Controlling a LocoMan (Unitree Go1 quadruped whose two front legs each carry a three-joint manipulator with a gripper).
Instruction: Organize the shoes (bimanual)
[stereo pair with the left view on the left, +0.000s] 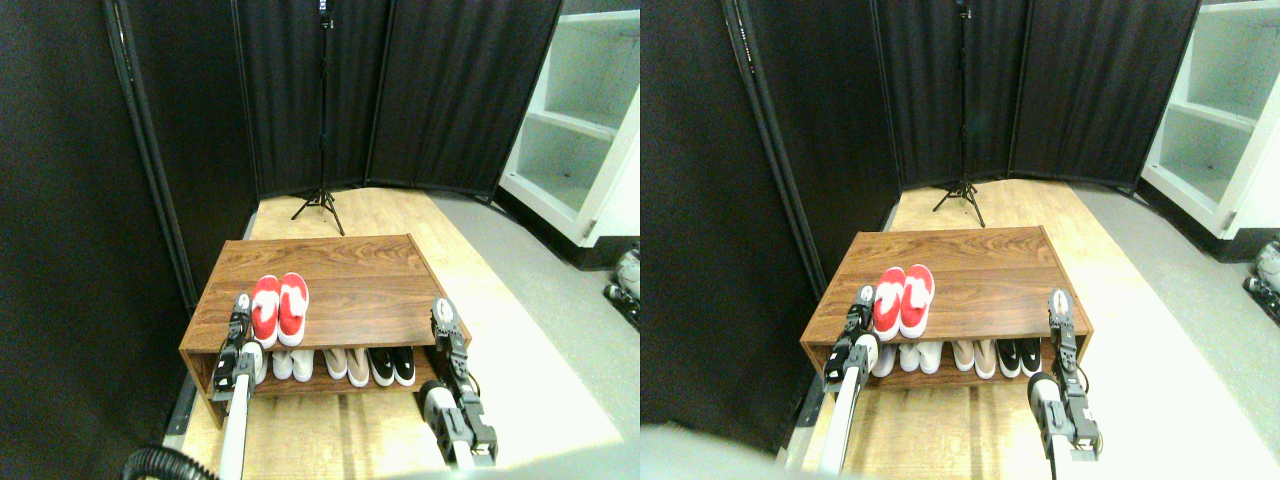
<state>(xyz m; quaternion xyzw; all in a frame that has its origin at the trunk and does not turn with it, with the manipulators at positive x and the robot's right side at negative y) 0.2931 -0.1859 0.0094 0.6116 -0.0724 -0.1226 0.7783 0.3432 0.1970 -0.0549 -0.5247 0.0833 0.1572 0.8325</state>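
The red shoes (279, 308) stand side by side on top of the wooden shoe rack (350, 270), at its front left, toes pointing away from me. My left gripper (240, 306) is raised just left of the left red shoe, close to its side. My right gripper (441, 312) is raised at the rack's front right corner, well away from the shoes. Neither gripper holds anything that I can see.
On the rack's lower shelf stand a white pair (292, 364), a beige pair (347, 364) and a black pair (392, 366). Black curtains and a tripod stand (322, 120) lie behind. A white shelf unit (580, 110) stands at the right.
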